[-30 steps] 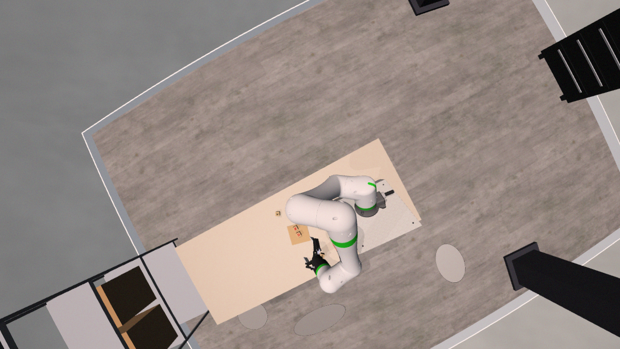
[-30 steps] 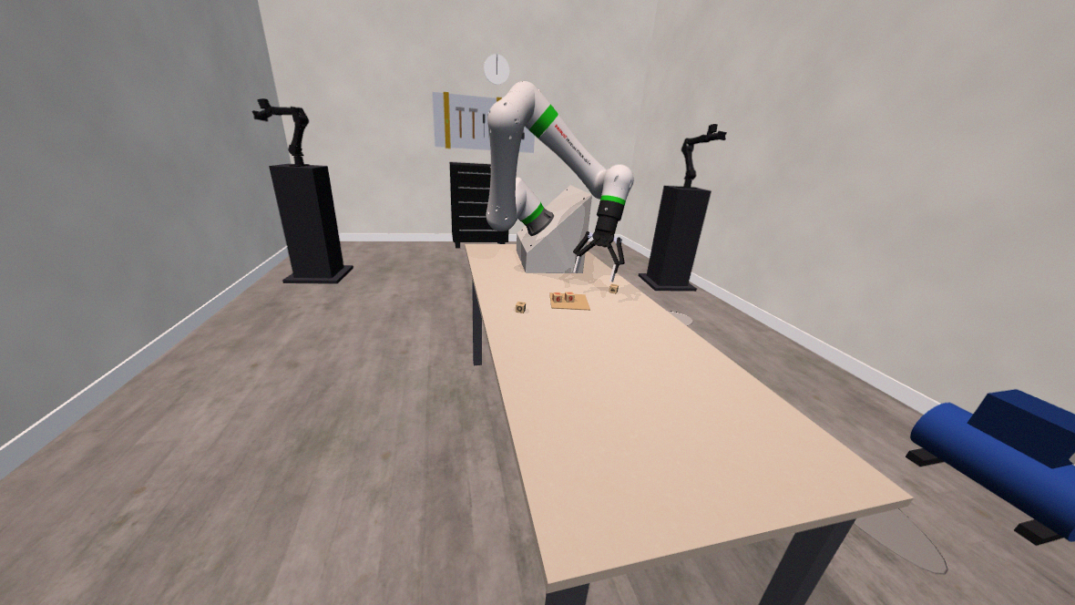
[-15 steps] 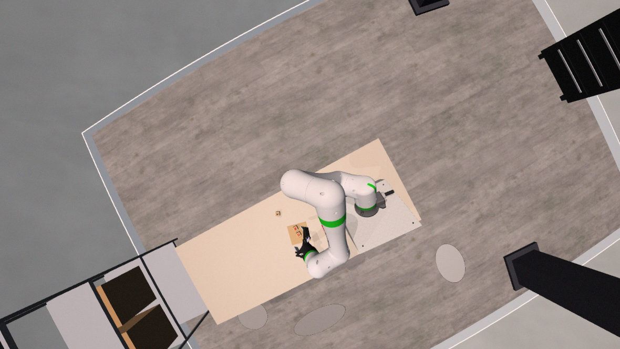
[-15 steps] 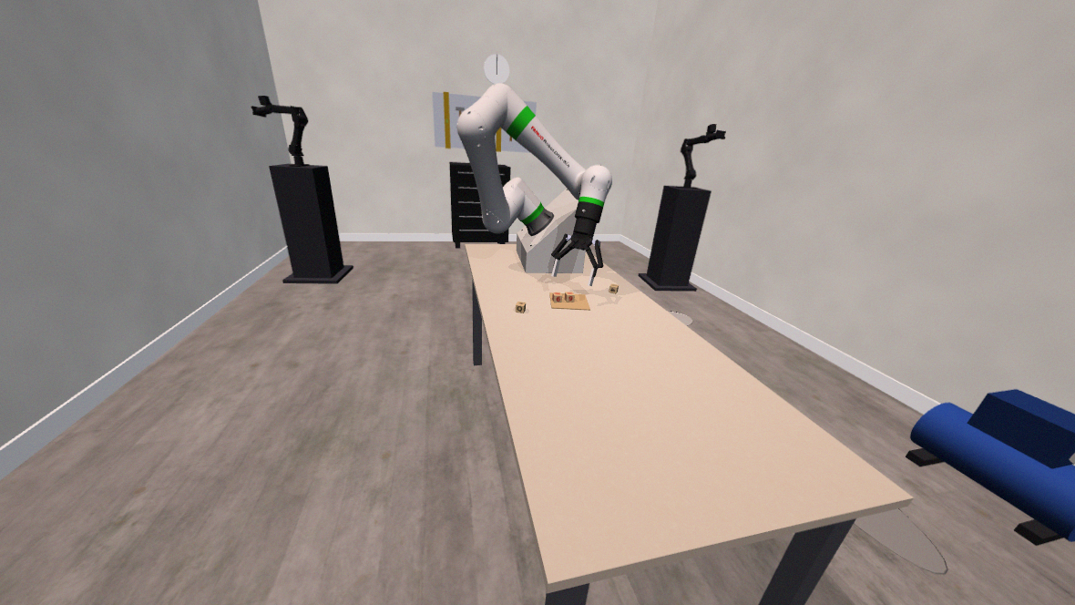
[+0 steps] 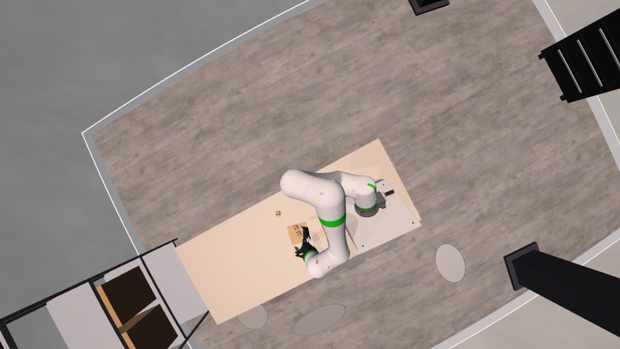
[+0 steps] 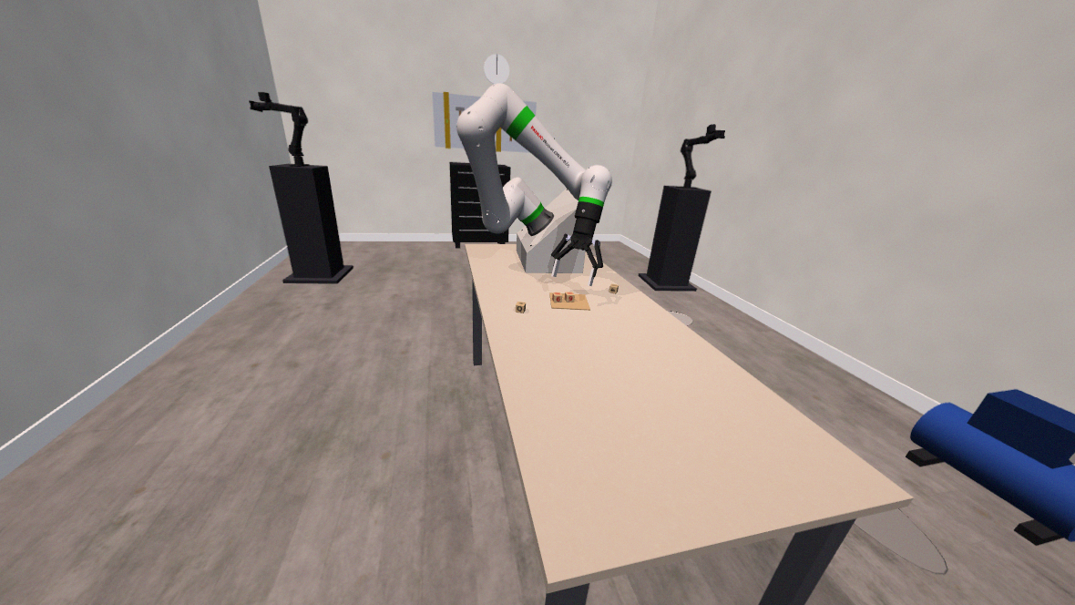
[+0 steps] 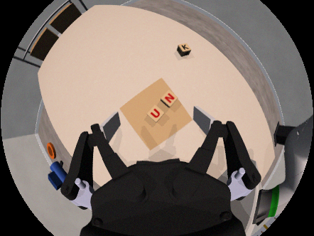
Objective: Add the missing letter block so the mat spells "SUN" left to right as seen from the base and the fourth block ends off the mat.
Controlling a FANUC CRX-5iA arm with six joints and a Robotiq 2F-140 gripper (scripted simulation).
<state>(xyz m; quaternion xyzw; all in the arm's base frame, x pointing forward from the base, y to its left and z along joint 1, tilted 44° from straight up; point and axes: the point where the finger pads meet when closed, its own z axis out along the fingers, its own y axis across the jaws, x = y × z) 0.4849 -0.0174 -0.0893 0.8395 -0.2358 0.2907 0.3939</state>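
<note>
A tan mat [image 7: 156,114] lies on the table. Two blocks sit on it side by side, U [image 7: 154,114] and N [image 7: 168,99], with red letters on top. Part of the mat beside U is bare. My gripper [image 7: 156,115] hovers above the mat's near edge, open and empty. It also shows in the exterior view [image 6: 572,276], above the mat [image 6: 569,303]. A block marked K [image 7: 183,48] lies off the mat, also seen in the exterior view [image 6: 520,306]. Another block [image 6: 613,288] lies off the mat on the other side; its letter is too small to read and the wrist view does not show it.
The robot's grey wedge base [image 6: 542,251] stands at the table's far end, just behind the mat. Black pedestals [image 6: 680,233] stand on the floor beside the table. A shelf unit [image 5: 112,295] stands past the table's other end.
</note>
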